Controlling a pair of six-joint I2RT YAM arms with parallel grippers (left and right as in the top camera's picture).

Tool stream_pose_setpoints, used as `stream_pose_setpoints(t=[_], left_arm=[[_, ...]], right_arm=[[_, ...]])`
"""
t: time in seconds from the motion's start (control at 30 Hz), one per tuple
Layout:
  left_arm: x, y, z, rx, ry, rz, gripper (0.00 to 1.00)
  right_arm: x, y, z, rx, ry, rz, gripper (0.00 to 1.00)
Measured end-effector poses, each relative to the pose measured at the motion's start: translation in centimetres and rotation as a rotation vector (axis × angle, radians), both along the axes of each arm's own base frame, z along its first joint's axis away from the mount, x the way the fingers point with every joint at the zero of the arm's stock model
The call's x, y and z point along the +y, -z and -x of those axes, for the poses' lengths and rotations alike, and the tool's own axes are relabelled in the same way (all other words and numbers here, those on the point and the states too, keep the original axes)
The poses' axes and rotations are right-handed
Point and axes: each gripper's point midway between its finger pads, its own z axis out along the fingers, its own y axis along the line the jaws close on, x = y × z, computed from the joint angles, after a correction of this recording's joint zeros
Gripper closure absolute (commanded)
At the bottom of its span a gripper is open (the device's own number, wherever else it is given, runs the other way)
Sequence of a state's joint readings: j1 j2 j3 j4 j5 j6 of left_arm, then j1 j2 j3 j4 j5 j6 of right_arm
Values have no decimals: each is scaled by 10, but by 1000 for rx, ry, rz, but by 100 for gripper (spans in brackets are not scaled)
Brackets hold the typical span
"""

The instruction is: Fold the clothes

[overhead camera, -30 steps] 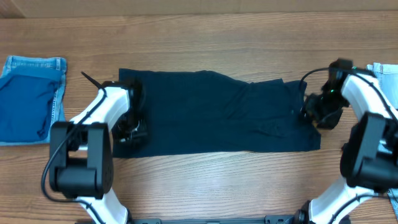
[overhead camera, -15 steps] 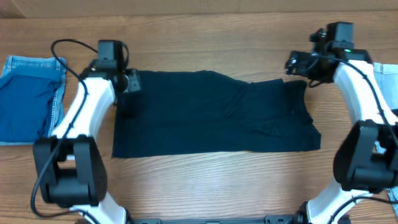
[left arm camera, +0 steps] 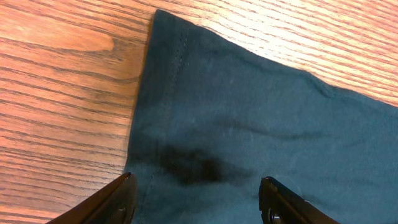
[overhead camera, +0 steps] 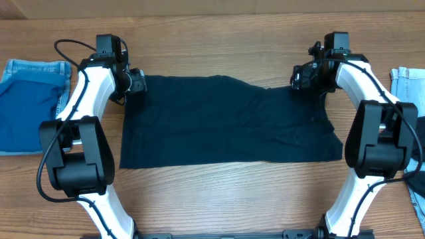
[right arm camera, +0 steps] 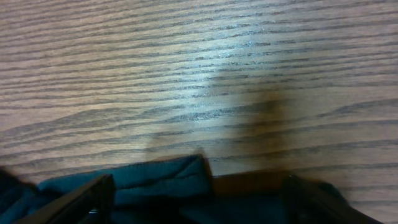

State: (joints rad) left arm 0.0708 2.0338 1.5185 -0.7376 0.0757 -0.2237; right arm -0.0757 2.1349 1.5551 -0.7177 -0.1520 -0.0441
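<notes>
A dark navy garment [overhead camera: 226, 123] lies spread flat across the middle of the wooden table. My left gripper [overhead camera: 137, 83] hovers over its far left corner. In the left wrist view the left gripper [left arm camera: 198, 180] is open, its fingers straddling the cloth's [left arm camera: 249, 124] hemmed edge with nothing between them. My right gripper [overhead camera: 299, 76] is at the far right corner. In the right wrist view the right gripper [right arm camera: 199, 182] stands open, and a folded-over bit of the garment's edge [right arm camera: 168, 177] lies between the fingers, not gripped.
A folded blue denim piece [overhead camera: 30, 106] lies at the table's left edge. Light denim [overhead camera: 408, 79] shows at the right edge. Bare wood [overhead camera: 219, 46] runs behind the garment, and more in front of it.
Both arms swung from the garment's side edges to its far corners, then the right one moved inward. The left gripper went from shut to open; the right stayed open.
</notes>
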Motion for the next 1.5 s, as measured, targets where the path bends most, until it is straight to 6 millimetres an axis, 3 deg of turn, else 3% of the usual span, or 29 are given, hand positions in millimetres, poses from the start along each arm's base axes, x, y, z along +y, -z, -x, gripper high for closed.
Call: stream_pose_setpoints(t=[0.2, 0.37, 0.47, 0.53, 0.67, 0.73, 1.07, 1.2, 1.33, 1.37, 1.4, 1.47, 1.5], left_arm=[[-2, 1, 4, 18, 4, 9, 33], [-2, 2, 7, 30, 16, 9, 33], [-2, 2, 8, 31, 17, 8, 33], [-2, 2, 8, 32, 17, 8, 33], [-2, 2, 8, 34, 17, 9, 33], [-2, 2, 8, 35, 17, 9, 33], [-2, 2, 8, 34, 18, 9, 33], [-3, 3, 9, 39, 18, 9, 33], [-3, 3, 10, 39, 18, 9, 33], [-3, 3, 10, 39, 17, 9, 33], [-3, 3, 10, 40, 18, 9, 33], [-3, 3, 11, 44, 18, 9, 33], [-3, 3, 11, 44, 18, 9, 33]], right_arm=[[14, 16, -4, 9, -65, 75, 24], [11, 19, -1, 36, -63, 139, 30], [5, 20, 5, 60, -54, 167, 44], [2, 21, 6, 65, -46, 174, 49], [0, 20, 5, 65, -42, 175, 86], [0, 20, 5, 66, -38, 170, 96], [1, 16, 6, 80, -2, 155, 96], [0, -3, -7, 28, 20, 151, 96], [-1, -17, -7, 10, 30, 157, 96], [-2, -17, -8, 8, 39, 162, 93], [-4, -17, -8, 7, 46, 168, 80], [-11, -18, -9, 7, 73, 186, 78], [-12, -18, -9, 7, 79, 188, 73]])
